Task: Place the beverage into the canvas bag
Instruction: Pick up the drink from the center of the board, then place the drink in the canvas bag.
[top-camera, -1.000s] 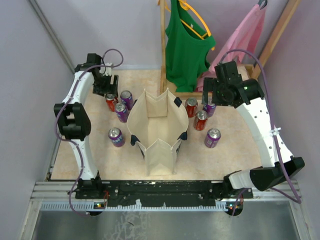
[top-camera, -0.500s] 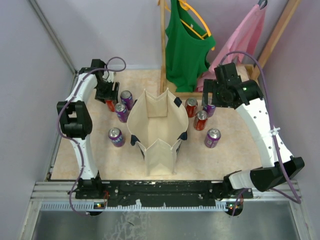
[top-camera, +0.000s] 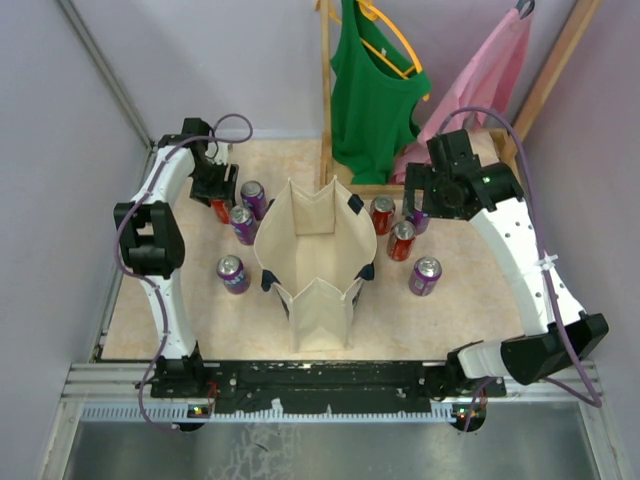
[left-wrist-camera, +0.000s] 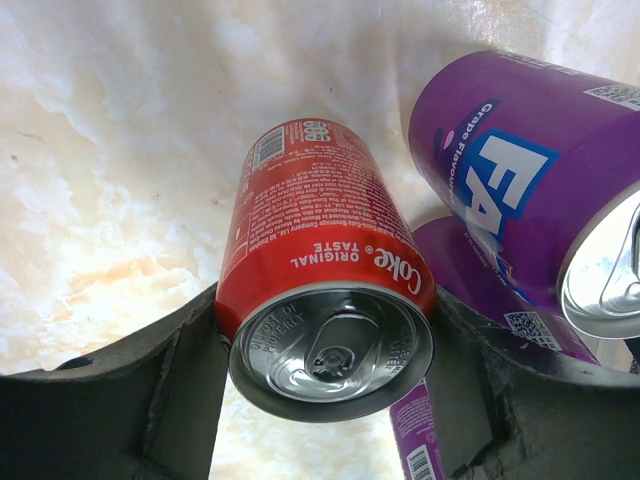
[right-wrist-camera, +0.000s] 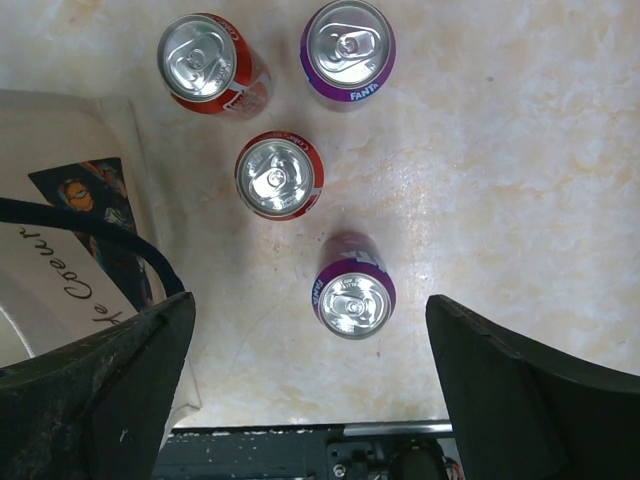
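The bag (top-camera: 320, 315) is standing upright and open in the middle of the tabletop (top-camera: 450, 320), its dark handles hanging down at its sides. Cans are standing on either side of it, none inside that can be seen.

At the far left, the left claw (top-camera: 218, 195) is reaching down over a red can (top-camera: 221, 210). In the left wrist view, the left claw (left-wrist-camera: 325, 340) is straddling this red can (left-wrist-camera: 320, 270), which is standing upright on the tabletop. Its two dark fingers (left-wrist-camera: 170, 400) are pressing against opposite sides of the can just below the rim. Two purple cans (left-wrist-camera: 520, 170) are standing just beside it, towards the bag.

At the far right, the right claw (top-camera: 418, 200) is hovering above another group of cans. In the right wrist view, the right claw (right-wrist-camera: 310, 340) is spread wide apart and holding nothing. Below it, two red cans (right-wrist-camera: 279, 175) and two purple ones (right-wrist-camera: 352, 295) are standing upright, with the bag's wall (right-wrist-camera: 90, 240) and one dark handle showing at the left edge.
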